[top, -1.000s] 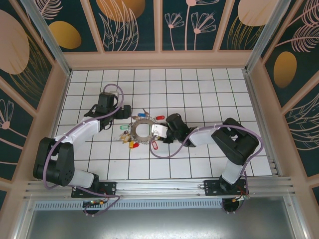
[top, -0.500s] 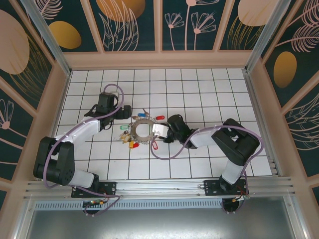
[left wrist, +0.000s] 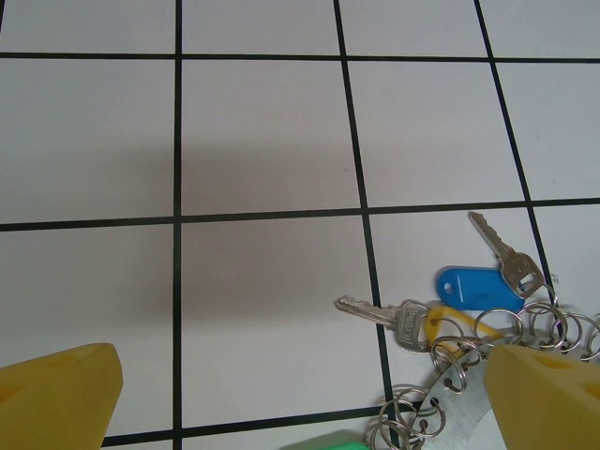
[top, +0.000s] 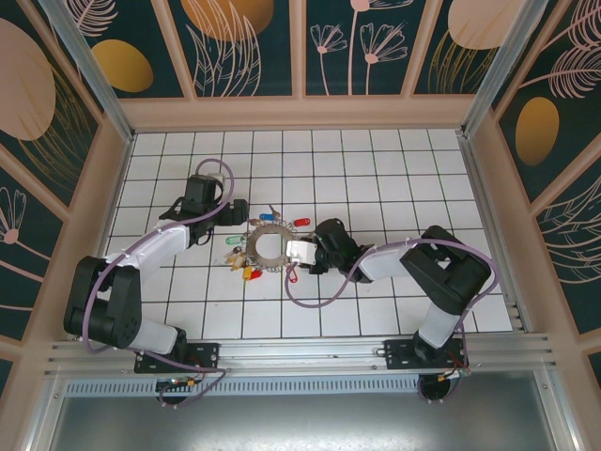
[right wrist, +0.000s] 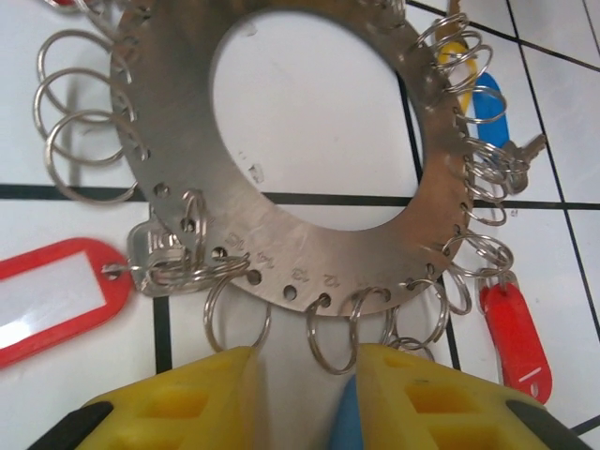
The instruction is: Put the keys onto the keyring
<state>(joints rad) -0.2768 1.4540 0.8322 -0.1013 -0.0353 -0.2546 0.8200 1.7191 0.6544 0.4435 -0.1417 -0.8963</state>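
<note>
keyring [right wrist: 281, 253] stamp: tiny numerals punched next to the holes along the outer rim, seen in rt wrist view. One by the holes nearest the camera reads approx. "12"; its neighbour poss. "13", not sure.
other ring marks: a few more stamped chars on the flat face nr the inner edge, too faint/blurred to read.
red key tag [right wrist: 52, 300]: white insert window, no legible writing.
blue key tag [left wrist: 473, 284]: plain face, nothing legible.
top view: ring marks too small to read.
</note>
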